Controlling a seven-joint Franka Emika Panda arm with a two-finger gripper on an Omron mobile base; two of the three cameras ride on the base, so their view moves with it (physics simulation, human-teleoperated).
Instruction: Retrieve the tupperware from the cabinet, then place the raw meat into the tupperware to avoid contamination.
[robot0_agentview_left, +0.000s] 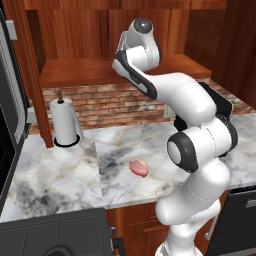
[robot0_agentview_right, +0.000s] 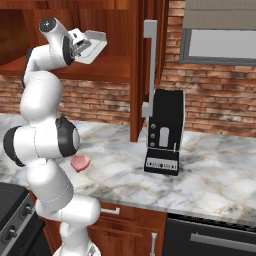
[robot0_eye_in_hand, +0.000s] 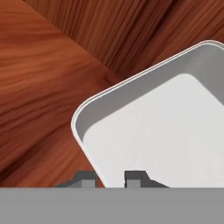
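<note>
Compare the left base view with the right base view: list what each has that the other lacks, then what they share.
Left base view alone: the paper-towel roll standing on the marble counter.
Right base view alone: the open cabinet door's silver handle, and the tupperware lifted at the cabinet in the pincer.
Shared: the raw meat lying on the counter, the black coffee machine, the brick backsplash.

Whitish tupperware (robot0_agentview_right: 92, 46) tilted inside cabinet (robot0_agentview_right: 117, 30)
</note>
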